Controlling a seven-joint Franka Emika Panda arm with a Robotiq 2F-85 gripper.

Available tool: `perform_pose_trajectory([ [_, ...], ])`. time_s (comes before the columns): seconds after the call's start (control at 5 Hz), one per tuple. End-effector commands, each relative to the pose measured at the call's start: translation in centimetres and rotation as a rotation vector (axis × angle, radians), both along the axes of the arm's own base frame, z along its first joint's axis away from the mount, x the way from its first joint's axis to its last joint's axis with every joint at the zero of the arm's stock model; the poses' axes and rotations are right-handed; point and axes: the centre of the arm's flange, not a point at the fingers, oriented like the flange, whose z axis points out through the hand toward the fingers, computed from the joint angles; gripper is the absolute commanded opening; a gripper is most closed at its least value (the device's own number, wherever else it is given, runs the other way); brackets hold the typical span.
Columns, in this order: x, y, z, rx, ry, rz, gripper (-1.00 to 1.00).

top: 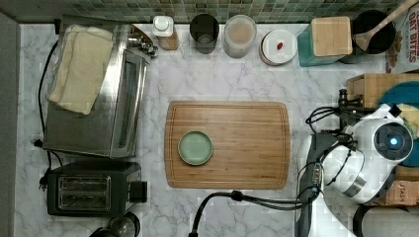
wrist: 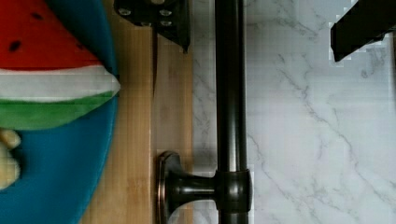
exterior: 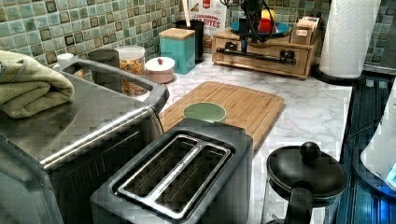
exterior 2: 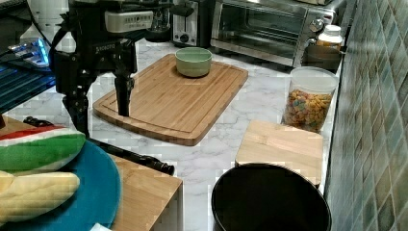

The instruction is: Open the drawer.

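On the marble counter [top: 217, 84], the largest items sit at the top view's left: a steel toaster oven [top: 106, 94] with a folded towel [top: 79, 66] on top, and a black two-slot toaster [top: 91, 186] beside it. Centre counter has the wooden cutting board [top: 237, 143], with a green bowl [top: 195, 147] on the part nearer the toasters. The Panda arm [top: 375, 148] is at the top view's right, reaching over the drawer unit. The drawer [exterior: 261, 52] sits at the far end of the counter in the left view, next to a paper towel roll [exterior: 350, 35]; it looks flush with its wooden case, not pulled out. A blue plate [exterior 2: 91, 192] with a toy watermelon slice [exterior 2: 38, 144] rests on top of the unit. The dark bar handle [wrist: 229, 93] runs along the drawer front, standing off on a round post. The gripper [exterior 2: 103, 103] hangs over the handle with its fingers spread; in the wrist view one finger [wrist: 161, 16] is over the wooden top edge, the other [wrist: 362, 23] is over the marble, handle between them, nothing pinched. Contact with the bar: cannot tell. Along the tiled wall in the top view: a cereal jar [top: 239, 34], a teal canister [top: 328, 39], a small lidded dish [top: 278, 47].
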Motion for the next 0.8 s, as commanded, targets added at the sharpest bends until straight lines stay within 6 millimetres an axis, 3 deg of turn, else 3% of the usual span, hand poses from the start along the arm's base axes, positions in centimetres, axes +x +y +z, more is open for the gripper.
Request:
perform_pose_trajectory([
  [0.2, -1.3, -0.6, -0.3, -0.047, -0.051, -0.027, 1.00],
  [0.8, -0.7, 0.8, -5.9, -0.062, -0.073, -0.074, 1.00],
])
